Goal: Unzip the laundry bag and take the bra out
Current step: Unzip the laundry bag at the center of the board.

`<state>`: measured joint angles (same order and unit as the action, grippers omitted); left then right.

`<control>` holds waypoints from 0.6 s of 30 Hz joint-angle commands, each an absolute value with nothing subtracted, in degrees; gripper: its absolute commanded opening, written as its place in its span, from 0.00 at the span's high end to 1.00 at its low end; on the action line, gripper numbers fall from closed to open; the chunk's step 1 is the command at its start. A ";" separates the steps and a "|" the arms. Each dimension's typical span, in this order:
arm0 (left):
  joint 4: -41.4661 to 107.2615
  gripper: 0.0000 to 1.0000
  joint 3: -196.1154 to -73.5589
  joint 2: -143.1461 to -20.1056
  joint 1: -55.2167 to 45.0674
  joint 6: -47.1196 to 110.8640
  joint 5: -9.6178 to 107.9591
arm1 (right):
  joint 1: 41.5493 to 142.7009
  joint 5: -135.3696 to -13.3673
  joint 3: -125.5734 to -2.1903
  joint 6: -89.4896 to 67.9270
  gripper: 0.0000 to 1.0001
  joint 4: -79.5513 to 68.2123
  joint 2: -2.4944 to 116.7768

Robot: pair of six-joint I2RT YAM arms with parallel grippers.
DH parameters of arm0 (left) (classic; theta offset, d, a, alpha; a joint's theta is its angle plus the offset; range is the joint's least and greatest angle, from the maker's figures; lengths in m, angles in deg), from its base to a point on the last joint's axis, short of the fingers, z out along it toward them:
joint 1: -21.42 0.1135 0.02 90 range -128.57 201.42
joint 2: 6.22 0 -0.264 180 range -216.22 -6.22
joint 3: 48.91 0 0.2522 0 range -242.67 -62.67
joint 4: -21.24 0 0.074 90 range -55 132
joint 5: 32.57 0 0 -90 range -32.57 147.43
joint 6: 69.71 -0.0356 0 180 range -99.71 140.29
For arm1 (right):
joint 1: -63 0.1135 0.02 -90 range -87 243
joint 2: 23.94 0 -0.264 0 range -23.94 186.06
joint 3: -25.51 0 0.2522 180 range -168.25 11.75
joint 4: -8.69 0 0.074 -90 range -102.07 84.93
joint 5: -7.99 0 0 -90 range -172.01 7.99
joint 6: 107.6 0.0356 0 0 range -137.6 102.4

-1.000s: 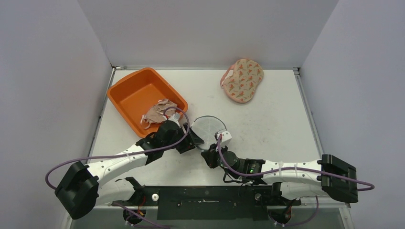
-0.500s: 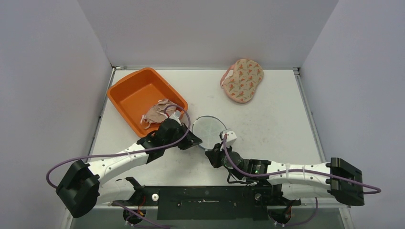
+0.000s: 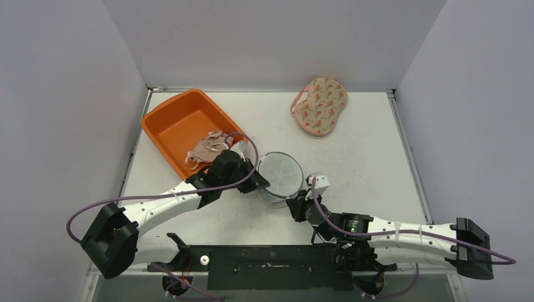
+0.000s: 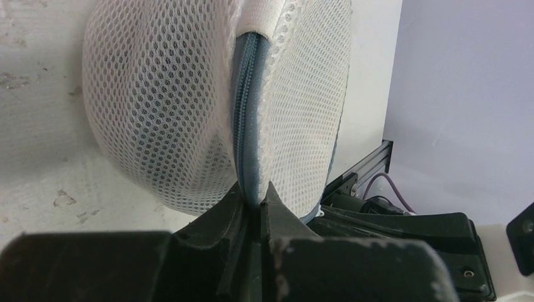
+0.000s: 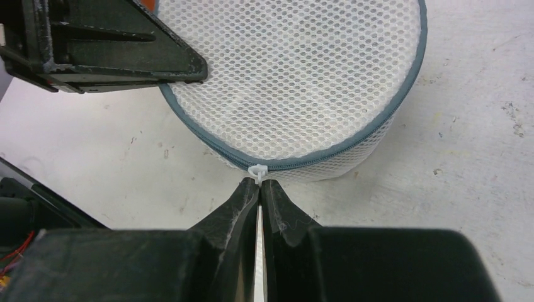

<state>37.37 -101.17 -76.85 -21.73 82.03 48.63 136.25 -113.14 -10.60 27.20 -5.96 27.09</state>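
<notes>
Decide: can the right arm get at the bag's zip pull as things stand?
Likely yes: the right gripper is shut on the white pull at the near rim of the bag, nothing between. The left gripper clamps the zip elsewhere, out of its way.

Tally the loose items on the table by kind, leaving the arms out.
Mesh laundry bag: 1
Orange tub: 1
Garments outside the bag: 2, a beige one in the tub and a patterned one at the far side
Total: 4

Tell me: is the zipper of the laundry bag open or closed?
Closed where visible: the zipper runs joined along the laundry bag, no gap.
</notes>
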 commanded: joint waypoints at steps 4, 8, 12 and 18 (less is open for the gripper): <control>41.73 0.93 -113.24 -84.45 -20.24 68.97 41.45 | 137.77 -111.59 -8.70 24.31 0.95 -2.81 24.24; 45.82 0.52 -119.50 -88.26 -20.15 65.55 42.46 | 139.35 -110.74 -8.69 24.48 0.95 2.57 28.17; 48.91 0.13 -119.08 -85.34 -19.92 66.30 46.89 | 139.68 -110.15 -9.59 24.07 0.95 7.86 32.39; 56.17 0.09 -111.56 -74.85 -19.70 71.07 51.22 | 139.69 -109.77 -12.44 22.42 0.95 11.47 36.83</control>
